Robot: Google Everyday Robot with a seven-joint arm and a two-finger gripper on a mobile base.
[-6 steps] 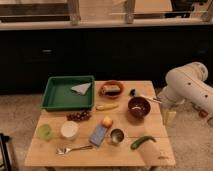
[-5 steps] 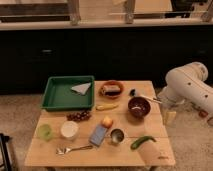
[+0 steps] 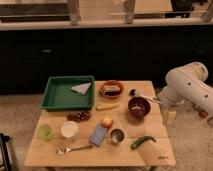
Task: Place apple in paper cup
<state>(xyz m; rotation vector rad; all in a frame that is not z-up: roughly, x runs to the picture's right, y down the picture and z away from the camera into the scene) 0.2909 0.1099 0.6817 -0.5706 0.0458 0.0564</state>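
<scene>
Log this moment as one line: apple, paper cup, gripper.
apple: on table, not in paper cup | paper cup: image-left of apple, not touching | gripper: beside table's right edge, far from apple

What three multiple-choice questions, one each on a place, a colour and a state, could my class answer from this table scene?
1. Where is the end effector relative to the table?
A) above its middle
B) beyond its right edge
C) beyond its left edge

2. What colour is the tray?
A) green
B) red
C) blue

3. What state is the apple in?
A) inside a cup
B) lying on the tabletop
C) lifted in the air

Key:
1 B, it hangs off the right side, past the dark bowl.
2 A, its walls and floor are green.
3 B, it sits on the wood, apart from the paper cup.
</scene>
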